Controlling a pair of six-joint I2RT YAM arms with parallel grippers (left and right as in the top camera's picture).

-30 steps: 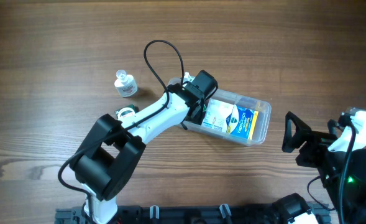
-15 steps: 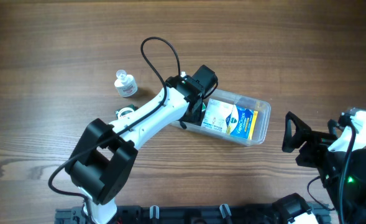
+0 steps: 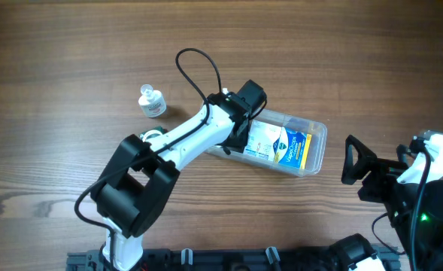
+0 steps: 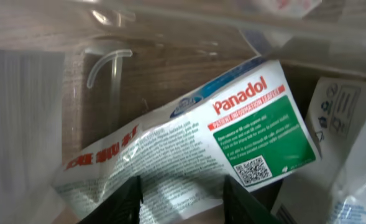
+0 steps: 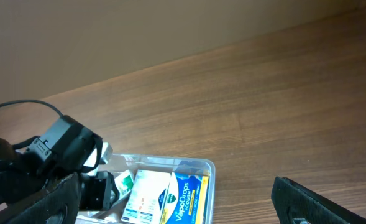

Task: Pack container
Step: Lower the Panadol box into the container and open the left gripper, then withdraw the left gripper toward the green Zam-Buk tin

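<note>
My left pincer (image 4: 183, 198) is down inside the left end of the clear, colourless rectangular plastic container (image 3: 321, 144) with rounded corners. The container lies on the brown wooden table (image 3: 71, 45) a little right of the middle, its long side slanting down toward the right. My two dark fingers (image 4: 130, 200) stand apart with nothing clamped between them. Their tips are over the near edge of a white and green paper leaflet marked Panadol (image 4: 245, 134), which lies flat and askew on the container's bottom. I cannot tell whether the tips touch it. Just right of that leaflet is a white pack with printed grey symbols (image 4: 338, 102), partly out of view.

From above, a blue and yellow box (image 3: 298, 147) fills the container's right half, with a white box (image 3: 265, 141) beside it on the side of my left wrist. My right wrist view reads VapoDrops on the blue and yellow one.

My right pincer (image 3: 348, 160) is well apart from the container, off to its right near the table's edge, its fingers spread wide and holding nothing.

A small white round bottle (image 3: 152, 102) sits on the table well to the left of the container, on the far side of my left arm. A black cable (image 3: 198, 56) loops up from that arm's wrist
</note>
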